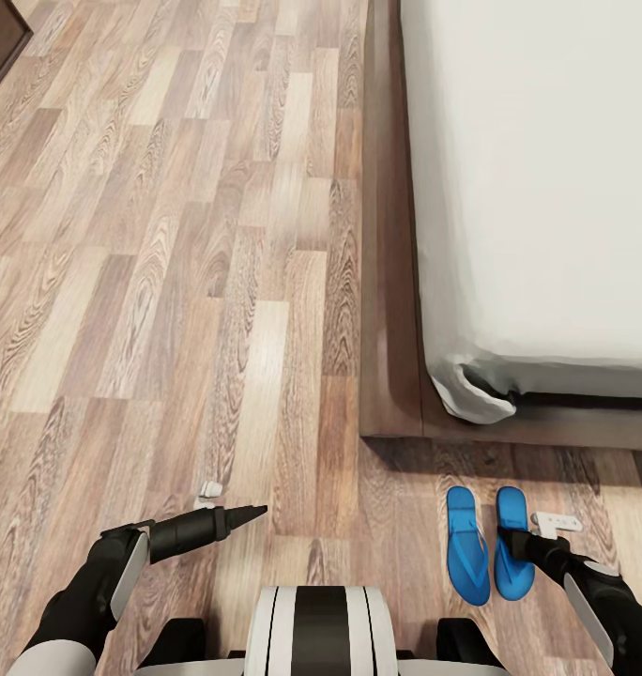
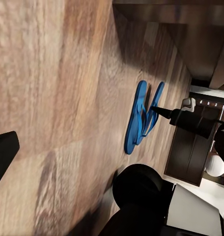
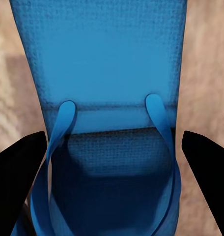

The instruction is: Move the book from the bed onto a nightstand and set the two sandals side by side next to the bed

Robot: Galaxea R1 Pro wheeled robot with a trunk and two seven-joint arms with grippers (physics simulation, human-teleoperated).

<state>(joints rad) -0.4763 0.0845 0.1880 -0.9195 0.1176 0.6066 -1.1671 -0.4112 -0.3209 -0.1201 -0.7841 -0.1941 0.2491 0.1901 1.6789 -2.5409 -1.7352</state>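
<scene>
Right gripper is spread wide above the right sandal; I should lift straight up, leaving it beside its mate.

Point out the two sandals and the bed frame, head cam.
left sandal (image 1: 467, 545): head view, middle of its blue sole.
right sandal (image 1: 511, 512): head view, upper part of its blue sole, above the right hand.
bed frame (image 1: 389, 282): head view, dark wooden side rail beside the mattress.

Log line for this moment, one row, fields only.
sandals: side by side on floor by bed foot | right gripper: jaws open over right-hand sandal | left gripper: idle, jaw state unclear | book: unseen
</scene>
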